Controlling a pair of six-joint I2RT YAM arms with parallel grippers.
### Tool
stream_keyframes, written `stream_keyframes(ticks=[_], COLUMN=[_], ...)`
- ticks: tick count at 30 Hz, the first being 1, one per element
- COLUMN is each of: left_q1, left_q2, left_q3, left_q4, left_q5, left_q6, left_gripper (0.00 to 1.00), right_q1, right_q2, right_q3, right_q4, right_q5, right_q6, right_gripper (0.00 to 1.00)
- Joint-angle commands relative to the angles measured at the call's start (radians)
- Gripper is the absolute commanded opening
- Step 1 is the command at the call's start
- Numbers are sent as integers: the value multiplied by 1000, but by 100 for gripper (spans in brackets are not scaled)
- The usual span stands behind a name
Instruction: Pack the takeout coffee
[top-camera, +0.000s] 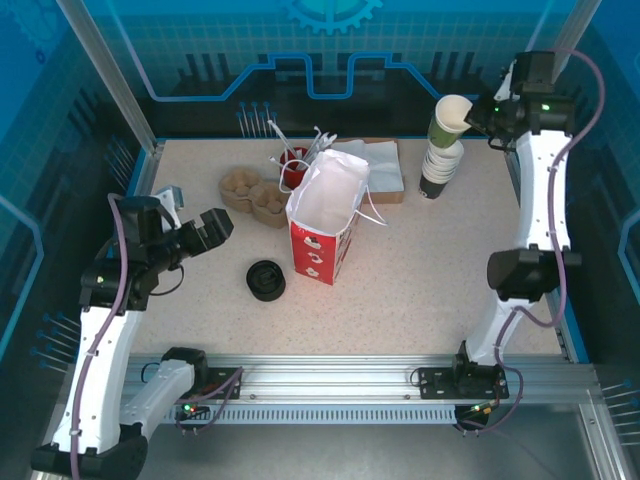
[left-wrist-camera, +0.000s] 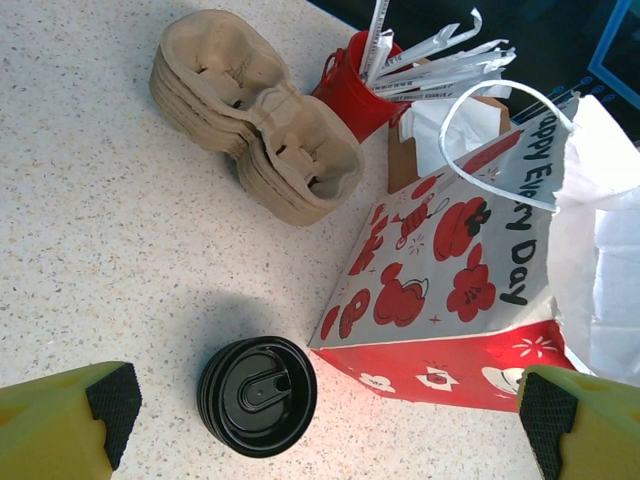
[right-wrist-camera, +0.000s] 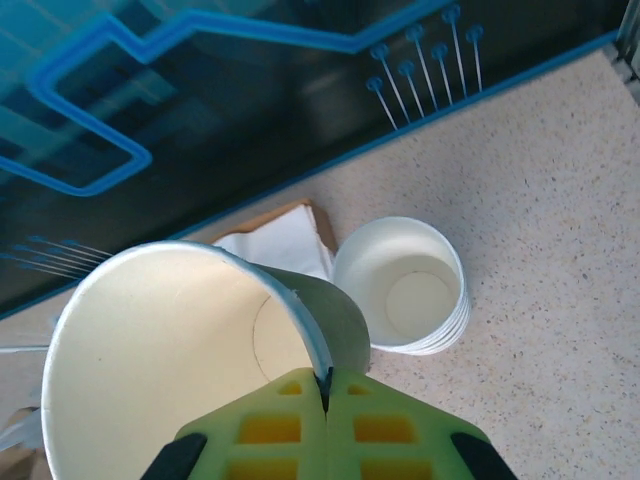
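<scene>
Speckled tabletop (top-camera: 430, 270): right gripper (right-wrist-camera: 325, 400) clamps a lidless cup (right-wrist-camera: 170, 340) by its rim above the cup stack (right-wrist-camera: 415, 295), paper bag (top-camera: 320, 230) well to its left; left gripper (left-wrist-camera: 320, 400) gapes over the black lid (left-wrist-camera: 258, 395).

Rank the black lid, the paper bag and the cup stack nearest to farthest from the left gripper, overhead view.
1. The black lid, just right of the left gripper, toward the arms.
2. The paper bag, mid-table.
3. The cup stack, far right corner.

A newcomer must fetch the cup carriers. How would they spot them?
Start at the red-and-white bag mid-table. Behind its left corner, next to the red cup of straws, sit the carriers: tan pulp trays with round wells, unlike anything nearby.
</scene>
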Motion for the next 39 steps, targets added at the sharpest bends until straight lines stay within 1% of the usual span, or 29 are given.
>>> stream_keyframes(ticks=[1, 4, 7, 14, 20, 23, 25, 29, 31, 34, 39], left_q1=[-3, -5, -6, -20, -35, -39, -41, -56, -66, -86, -138], left_q2=[-24, -43, -65, -100, -118, -122, -117, -98, -83, -55, -12], left_q3=[22, 5, -33, -121, -219, -280, -321, -394, -423, -456, -474], left_q4=[-29, -18, 4, 25, 55, 84, 106, 158, 177, 204, 234], left_q5=[50, 85, 116, 144, 141, 136, 135, 127, 116, 97, 45], left_q6=[-28, -40, -65, -97, -134, -159, -177, -208, -222, -243, -253], left_gripper=[99, 99, 99, 98, 97, 96, 96, 93, 91, 90, 90], right_q1=[-7, 1, 22, 67, 150, 220, 294, 413, 471, 551, 633], right_q2=[-125, -238, -363, -668, -852, -915, -956, -1022, -1045, -1047, -1007], right_q3=[-55, -151, -286, -709, -1072, -1221, -1316, -1488, -1568, -1645, -1712], right_q4=[-5, 11, 35, 103, 177, 242, 290, 407, 459, 517, 621], right_q5=[-54, -70, -83, -118, -133, -120, -77, -59, -27, 56, 67], right_q6=[10, 5, -10, -37, -15, 10, 31, 74, 95, 130, 135], right_gripper=[0, 0, 0, 0, 0, 0, 0, 0, 0, 0, 0])
